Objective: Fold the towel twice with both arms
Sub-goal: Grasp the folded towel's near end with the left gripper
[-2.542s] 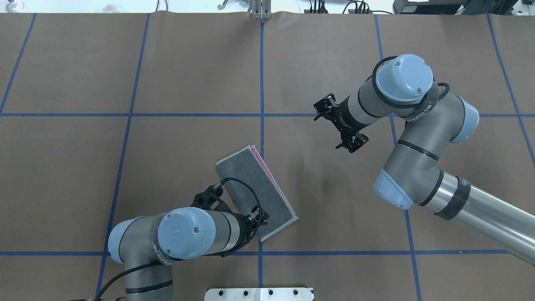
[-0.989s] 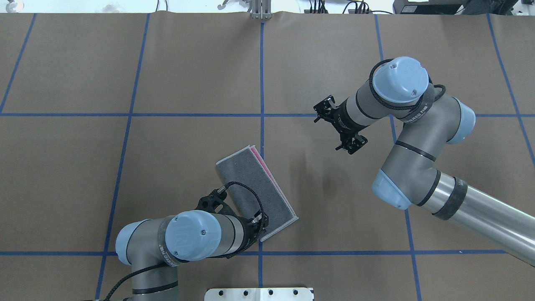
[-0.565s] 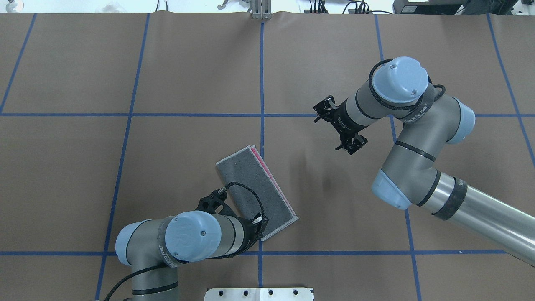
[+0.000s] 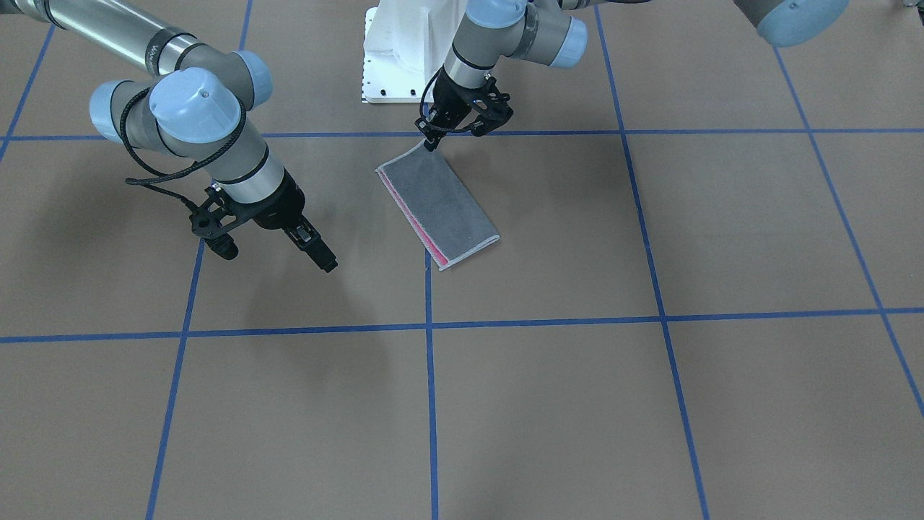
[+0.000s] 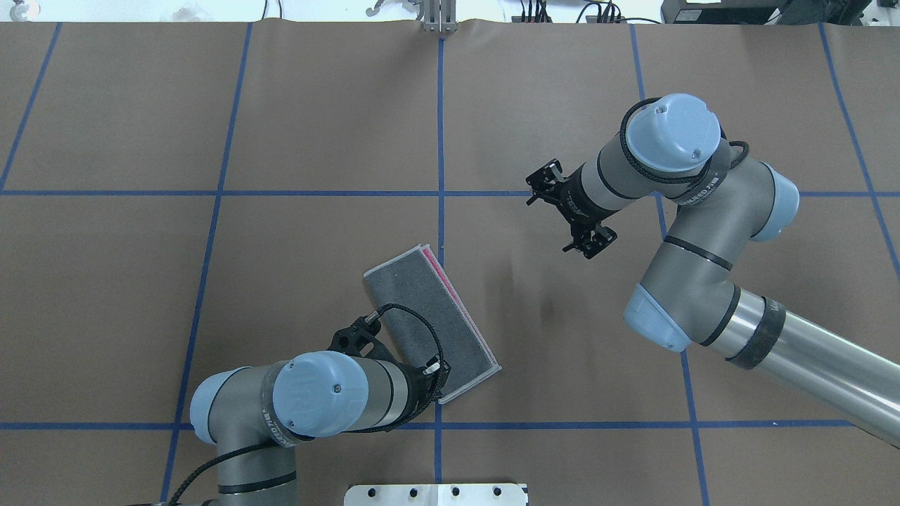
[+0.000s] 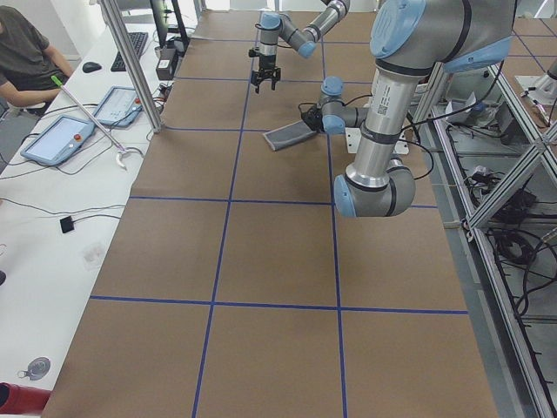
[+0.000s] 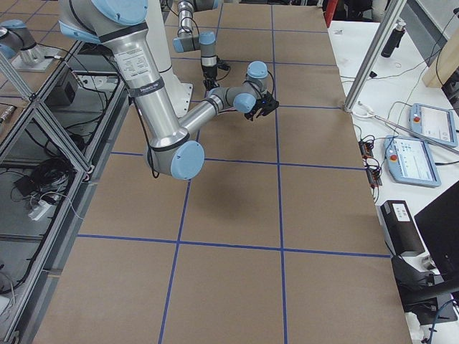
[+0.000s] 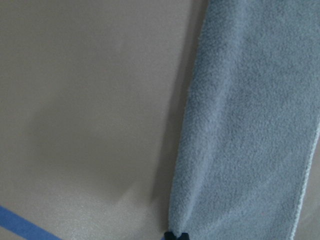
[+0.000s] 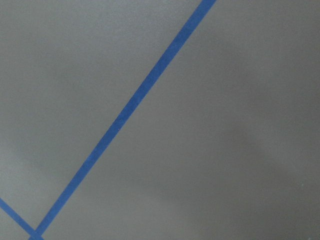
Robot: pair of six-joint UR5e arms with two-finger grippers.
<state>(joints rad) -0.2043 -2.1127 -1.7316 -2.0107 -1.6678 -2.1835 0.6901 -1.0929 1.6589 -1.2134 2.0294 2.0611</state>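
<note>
The towel [image 5: 430, 320] lies on the brown table, folded to a long rectangle, dark grey face up, with a pink strip along its right edge. It also shows in the front view [image 4: 442, 206] and fills the right of the left wrist view [image 8: 250, 125]. My left gripper [image 4: 431, 142] stands at the towel's corner nearest the robot base, shut on that corner, which is slightly raised; its black fingertips [image 8: 175, 235] pinch the cloth. My right gripper [image 4: 278, 258] is wide open and empty, above bare table to the towel's right [image 5: 555, 219].
The white bolted pedestal [image 5: 436, 493] stands at the near table edge, just behind the left arm. Blue tape lines [image 9: 135, 102] grid the table. A person sits at a white desk [image 6: 52, 148] beside the table's far side.
My left arm has shifted slightly toward the towel's near corner and settled there. The right arm has barely moved. The towel lies as before.
</note>
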